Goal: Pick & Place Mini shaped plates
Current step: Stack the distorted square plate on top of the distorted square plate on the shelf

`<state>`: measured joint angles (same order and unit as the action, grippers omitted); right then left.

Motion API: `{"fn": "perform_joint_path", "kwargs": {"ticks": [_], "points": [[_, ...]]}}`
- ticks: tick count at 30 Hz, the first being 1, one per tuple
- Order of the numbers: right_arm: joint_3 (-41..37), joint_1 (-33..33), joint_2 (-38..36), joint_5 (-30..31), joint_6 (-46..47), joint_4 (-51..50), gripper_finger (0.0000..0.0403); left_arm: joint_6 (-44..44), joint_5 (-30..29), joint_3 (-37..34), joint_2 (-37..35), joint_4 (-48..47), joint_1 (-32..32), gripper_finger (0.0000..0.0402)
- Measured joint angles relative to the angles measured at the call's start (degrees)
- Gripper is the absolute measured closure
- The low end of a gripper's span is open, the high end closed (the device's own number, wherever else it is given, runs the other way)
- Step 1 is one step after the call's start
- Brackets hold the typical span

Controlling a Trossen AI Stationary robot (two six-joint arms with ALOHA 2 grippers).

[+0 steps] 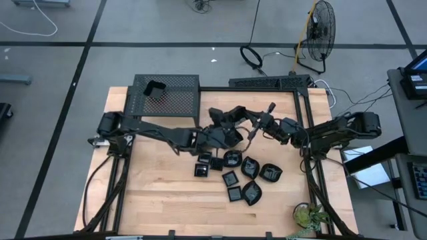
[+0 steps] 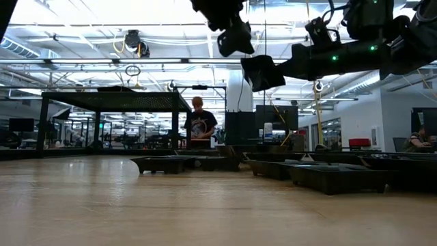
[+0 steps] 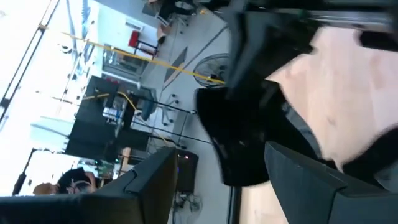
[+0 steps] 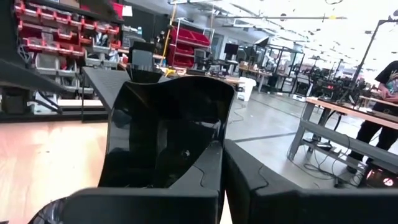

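Note:
My right gripper (image 1: 239,122) reaches in from the table's right and is shut on one small glossy black plate (image 4: 166,115), high above the table's middle. The plate also shows in the low view (image 2: 263,72). My left gripper (image 1: 225,137) reaches in from the left and is open right by that plate. In the left wrist view the plate (image 3: 233,134) lies between its two fingers (image 3: 146,186); I cannot tell whether they touch it. Several other black plates (image 1: 240,175) lie flat on the wooden table below. One plate (image 1: 155,89) sits on the mesh rack (image 1: 175,100). My right gripper pinches the plate's near rim (image 4: 186,167) between its two fingers. The fingers come in about level from the table's right. The plate stands out beyond the fingertips, tilted on edge and lifted clear of the table.
The black mesh rack stands at the table's far left. A black frame (image 1: 270,81) runs along the far and right edges. A small plant (image 1: 310,217) sits at the near right corner. A person (image 2: 200,124) stands beyond the table.

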<state>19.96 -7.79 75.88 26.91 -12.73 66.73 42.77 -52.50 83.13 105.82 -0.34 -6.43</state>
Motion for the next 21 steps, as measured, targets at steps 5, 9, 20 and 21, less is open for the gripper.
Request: {"fn": "perform_joint_path", "kwargs": {"ticks": [5, 9, 20, 21], "points": [[0.0, 0.0, 0.0, -2.9, -0.1, 0.8, 0.0401, -5.6, 0.5, 0.0, -0.1, -0.1, 1.8, 0.0158], [0.0, 0.3, 0.0, -3.1, -0.8, 0.8, 0.0401, -5.8, 1.0, 0.0, -0.2, -0.5, 2.7, 0.0158], [0.0, 3.1, 0.0, -3.1, -4.7, 3.8, 0.0401, -13.2, 7.5, 0.0, -0.2, -1.3, 3.5, 0.0158], [0.0, 3.1, 0.0, -3.1, -4.7, 3.8, 0.0401, -13.5, 8.6, 0.0, -0.2, -1.3, 3.5, 0.0158]]}}
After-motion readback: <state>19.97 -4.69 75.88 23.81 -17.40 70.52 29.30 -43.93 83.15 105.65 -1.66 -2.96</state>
